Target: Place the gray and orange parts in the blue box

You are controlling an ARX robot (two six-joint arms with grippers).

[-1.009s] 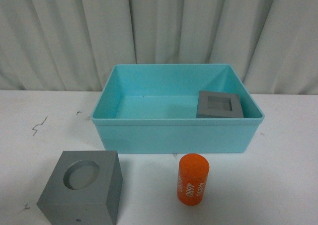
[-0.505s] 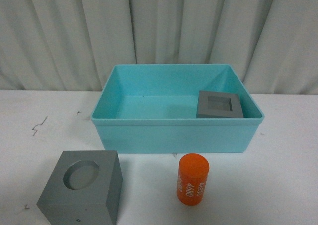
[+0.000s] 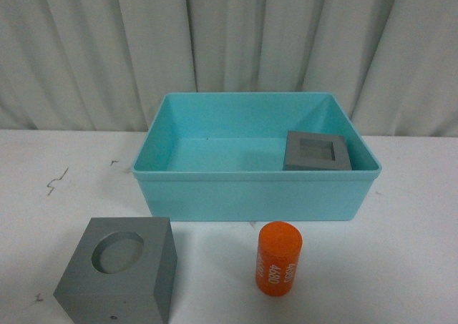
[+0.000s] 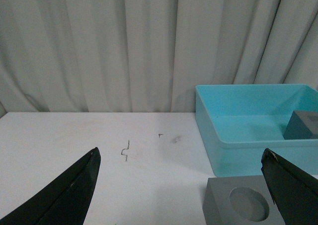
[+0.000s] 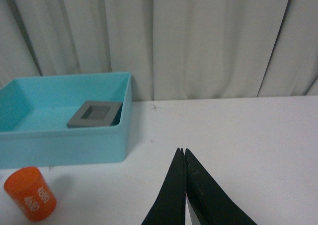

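Gray, the square-recess block (image 3: 317,151) lies inside the blue box (image 3: 254,195), in its right part near the front wall. The round-recess block (image 3: 118,270) and the upright orange cylinder (image 3: 278,258) stand apart on the white table (image 3: 408,267) in front of the box, block left, cylinder right. The left gripper (image 4: 180,154) is spread wide and empty; the right gripper (image 5: 183,153) has its fingers pressed together on nothing.

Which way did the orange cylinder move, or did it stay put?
No, it stayed put. The orange cylinder stands at the same gap in front of the blue box.
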